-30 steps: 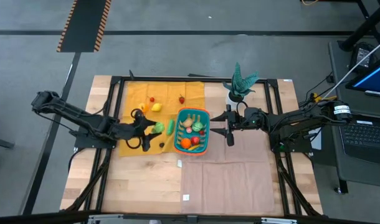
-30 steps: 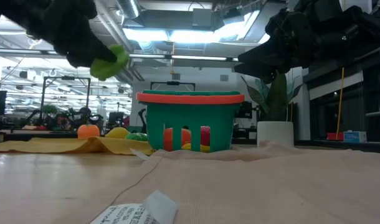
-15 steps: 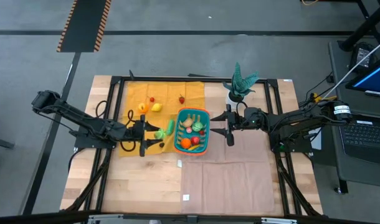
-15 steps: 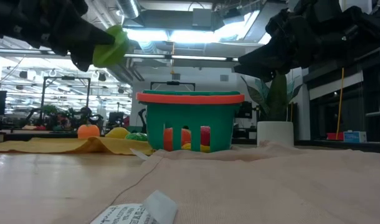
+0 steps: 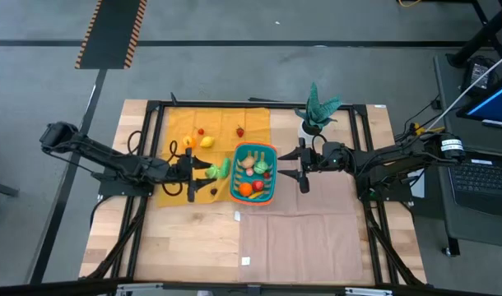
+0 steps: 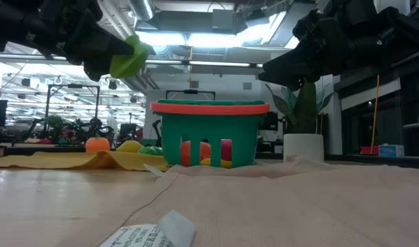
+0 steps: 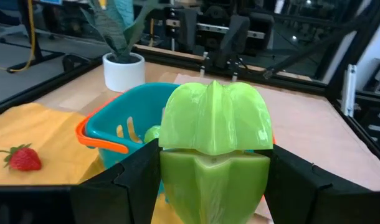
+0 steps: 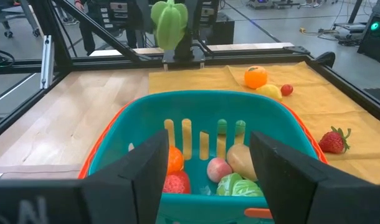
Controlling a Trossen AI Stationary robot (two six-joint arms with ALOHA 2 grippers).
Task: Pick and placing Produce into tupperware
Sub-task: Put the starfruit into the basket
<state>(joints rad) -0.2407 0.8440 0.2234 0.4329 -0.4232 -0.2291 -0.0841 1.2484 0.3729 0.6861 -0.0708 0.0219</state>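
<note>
Green star fruit held aloft beside the teal basket

The green star fruit sits clamped in the left gripper [image 5: 203, 172], raised to clear the basket [image 5: 271, 150] rim; the right gripper [image 5: 303, 165] waits opposite, jaws apart and empty

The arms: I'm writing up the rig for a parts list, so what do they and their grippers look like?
Both arms are dark, near black, slim and jointed, with black cables looping beside them. The left gripper and right gripper each end in two flat, matte black fingers. The right arm carries a white band near its base. No other markings are legible.
</note>
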